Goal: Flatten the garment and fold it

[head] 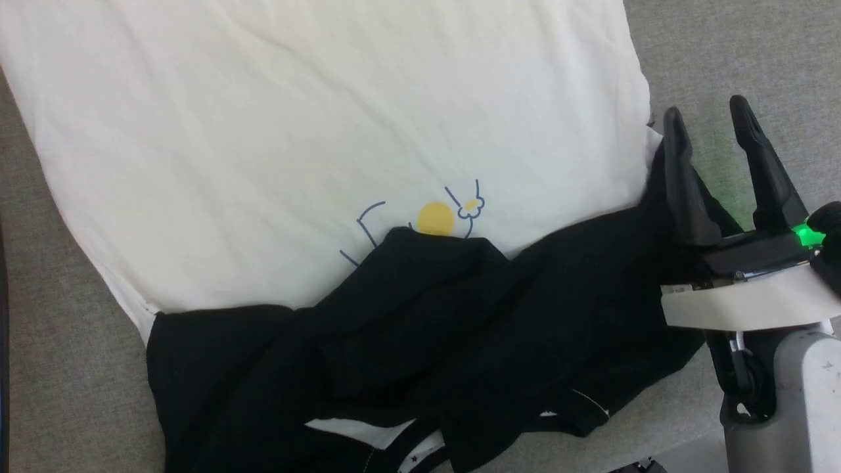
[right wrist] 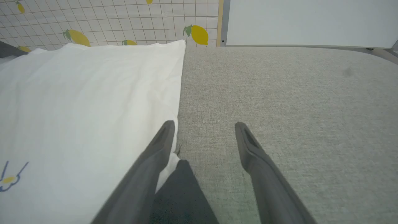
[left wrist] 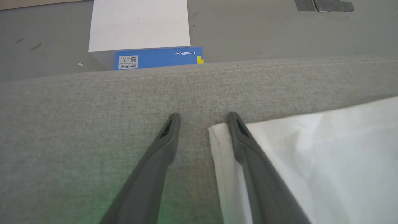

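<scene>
Both pairs of fingers are gaping: left gripper [left wrist: 202,119] straddling the shirt [head: 328,98] corner, right gripper [head: 705,108] at its edge; seat fabric deep before closing.

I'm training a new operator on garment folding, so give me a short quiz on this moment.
1. True or false: the shirt's black sleeves lie spread flat out to the sides.
2. The right gripper is: A) shut on a sleeve; B) open at the shirt's edge; C) shut on nothing.
3. In the left wrist view, what word is printed on the blue-sided box beyond the left gripper?

Key: 1 false, they lie bunched across the chest; 2 B; 3 OmniPicker.
</scene>
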Tool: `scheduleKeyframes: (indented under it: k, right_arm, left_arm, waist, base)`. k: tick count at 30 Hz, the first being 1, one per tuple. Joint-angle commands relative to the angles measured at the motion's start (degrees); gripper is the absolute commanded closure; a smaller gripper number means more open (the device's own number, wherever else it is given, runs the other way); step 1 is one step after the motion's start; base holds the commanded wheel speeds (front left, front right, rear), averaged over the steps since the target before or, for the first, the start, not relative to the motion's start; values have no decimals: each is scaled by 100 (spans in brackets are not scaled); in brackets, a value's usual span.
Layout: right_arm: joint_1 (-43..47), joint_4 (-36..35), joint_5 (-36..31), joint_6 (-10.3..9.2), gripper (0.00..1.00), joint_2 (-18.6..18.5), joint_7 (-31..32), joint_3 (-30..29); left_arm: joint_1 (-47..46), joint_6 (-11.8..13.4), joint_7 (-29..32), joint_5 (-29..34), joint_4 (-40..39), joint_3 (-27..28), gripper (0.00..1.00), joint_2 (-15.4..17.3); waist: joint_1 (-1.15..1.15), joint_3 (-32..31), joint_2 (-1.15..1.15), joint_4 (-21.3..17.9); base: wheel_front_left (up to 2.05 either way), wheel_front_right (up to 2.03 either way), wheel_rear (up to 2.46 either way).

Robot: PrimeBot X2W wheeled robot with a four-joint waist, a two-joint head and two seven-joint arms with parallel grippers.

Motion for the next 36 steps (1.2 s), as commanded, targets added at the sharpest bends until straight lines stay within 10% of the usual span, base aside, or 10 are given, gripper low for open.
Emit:
scheduleKeyframes:
  k: [1,17,36]
  right_arm:
    - [-152,-32,-18,-9,0,8,-14,5]
    - [-1471,-105,-130,-9,0,-425,567,315]
    - [-6244,4311,-767,-9,0,-498,3788,-561]
  left_arm:
    - [232,27,258,-53,134,-83,100,-49]
    - [168,-79,-346,-64,-531,-153,100,-82]
    - [-260,-564,-1079,-332,-275,-712,100,-924]
  waist:
    - [-1,3,0,23]
    - [-1,0,0,241]
    - [-1,319,0,1512]
  base:
    - [0,0,0]
    - [0,0,0]
    - [0,0,0]
